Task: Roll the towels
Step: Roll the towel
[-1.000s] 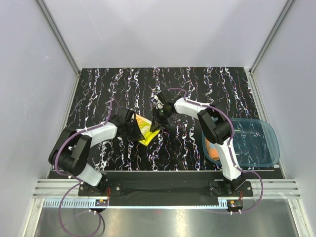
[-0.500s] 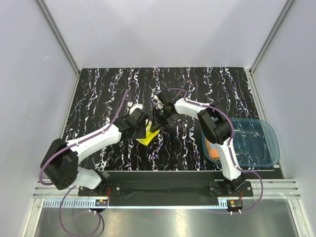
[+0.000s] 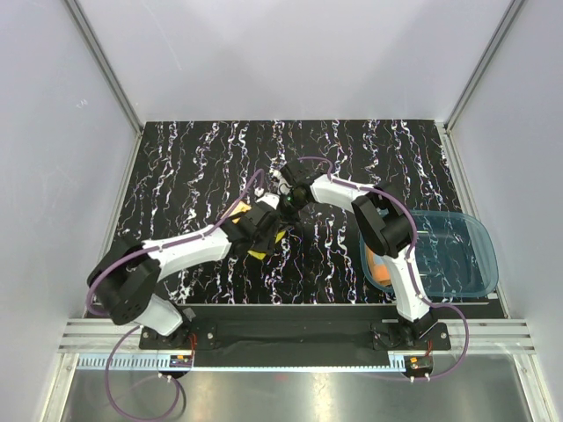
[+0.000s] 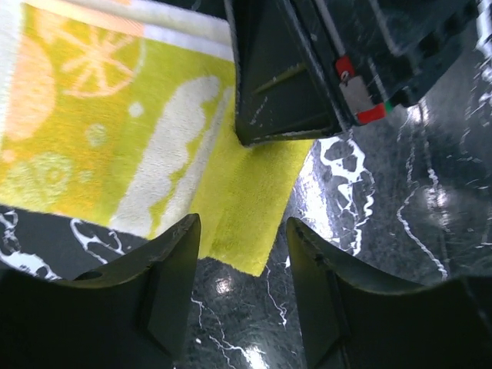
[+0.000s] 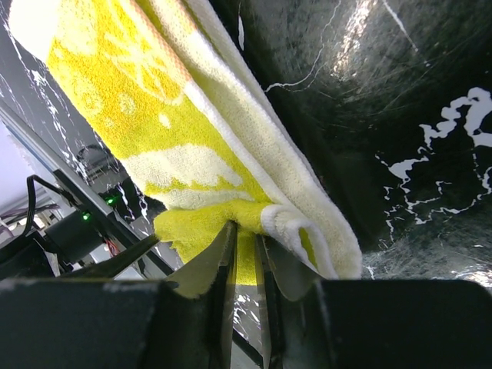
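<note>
The right gripper (image 5: pixel 244 234) is clamping one edge of the yellow towel (image 4: pixel 115 131), which is lying near the middle of the black marbled table (image 3: pixel 185 158), just left of that gripper. The left gripper (image 4: pixel 242 250) is reaching in from the near left and is standing released, its jaws spread to either side of a loose corner of the same towel without closing on it. The orange towel (image 3: pixel 380 268) is lying at the left end of the blue tray (image 3: pixel 475 255), on the near right of the table.
</note>
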{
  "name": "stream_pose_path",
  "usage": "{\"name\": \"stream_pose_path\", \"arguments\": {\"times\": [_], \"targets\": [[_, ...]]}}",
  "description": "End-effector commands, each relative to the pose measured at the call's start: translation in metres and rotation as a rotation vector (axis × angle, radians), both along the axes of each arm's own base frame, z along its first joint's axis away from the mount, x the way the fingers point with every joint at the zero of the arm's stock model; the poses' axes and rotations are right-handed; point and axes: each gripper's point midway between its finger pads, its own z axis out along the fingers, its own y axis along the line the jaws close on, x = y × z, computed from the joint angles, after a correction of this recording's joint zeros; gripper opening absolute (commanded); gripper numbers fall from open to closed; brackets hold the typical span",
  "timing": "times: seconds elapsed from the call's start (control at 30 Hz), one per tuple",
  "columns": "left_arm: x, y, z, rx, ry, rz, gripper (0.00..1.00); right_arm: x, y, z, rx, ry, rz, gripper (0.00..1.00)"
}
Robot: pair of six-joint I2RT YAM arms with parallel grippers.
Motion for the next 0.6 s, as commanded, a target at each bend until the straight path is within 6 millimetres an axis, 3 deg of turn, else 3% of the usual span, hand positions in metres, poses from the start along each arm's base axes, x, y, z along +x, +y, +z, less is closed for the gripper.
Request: {"name": "stream_pose_path", "arguments": {"times": [0.0, 0.2, 0.57], "targets": [[0.002, -0.011, -0.012, -0.013, 0.008, -0.054, 0.54, -0.001, -0.018, -0.024, -0.112, -0.032, 0.017, 0.22], [-0.011, 0.005, -0.035, 0.058, 0.063, -0.025, 0.54, 0.003, -0.015, -0.019, -0.113, -0.041, 0.029, 0.23], [-0.031, -0.005, -0.051, 0.141, 0.129, -0.061, 0.4, 0.022, -0.021, -0.022, -0.116, -0.029, 0.031, 0.23]]}}
